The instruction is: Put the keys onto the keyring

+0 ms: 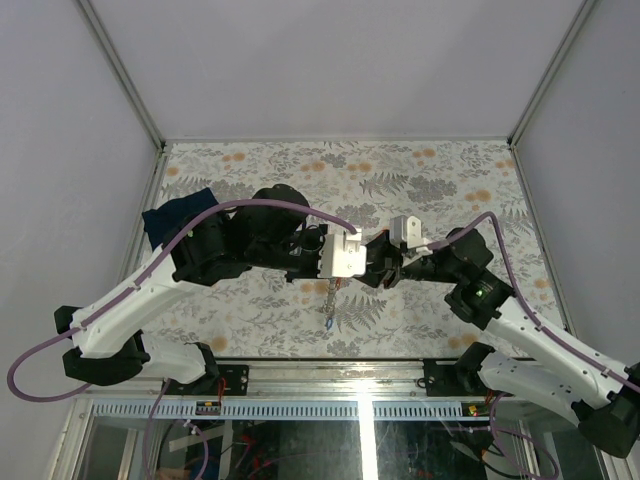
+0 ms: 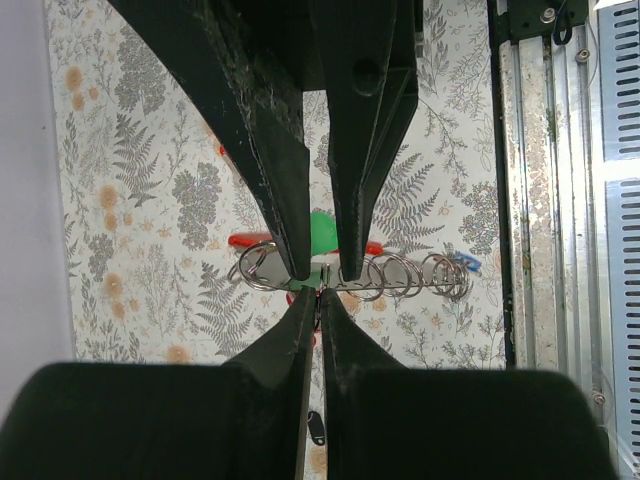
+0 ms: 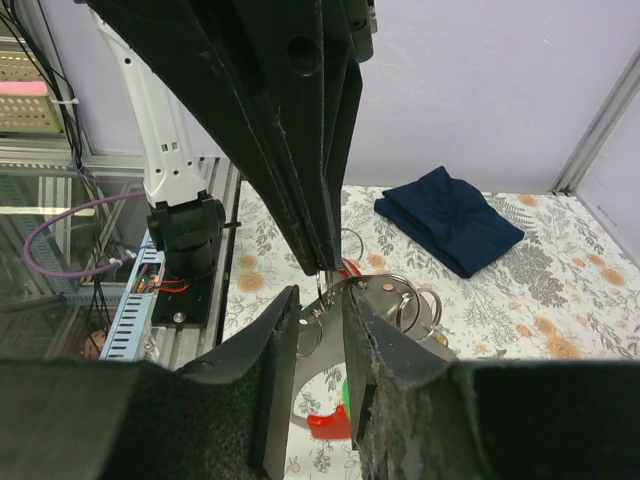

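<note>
Over the middle of the flowered tabletop (image 1: 450, 180), seen from above, the left gripper (image 1: 347, 262) and the right gripper (image 1: 386, 268) meet nose to nose. A short string of rings (image 1: 328, 310) trails from beneath them toward the near edge, and a folded dark blue cloth (image 1: 172, 220) lies well apart at the far left. From the left wrist, that gripper's own fingers (image 2: 290, 340) are pressed together at the tips on a thin bit of metal. It is most likely the wire of the keyring (image 2: 256, 268), though the pinch point is too small to be sure. The right gripper comes down from the top of this view with its jaws a narrow way apart, straddling the same spot. A green tag (image 2: 322, 230) shows behind them, the red strap (image 2: 245, 240) lies to one side, and a blue tag (image 2: 466, 262) marks the far end of the row of linked rings. From the right wrist, its fingers (image 3: 275, 340) stand either side of the rings with a gap between; whether they bear on anything I cannot tell. My reading is that a handover is in hand: the right gripper is about to close on the piece and the left will then let go, which calls for exact alignment rather than force. No brand, label or writing can be read in any view.
</note>
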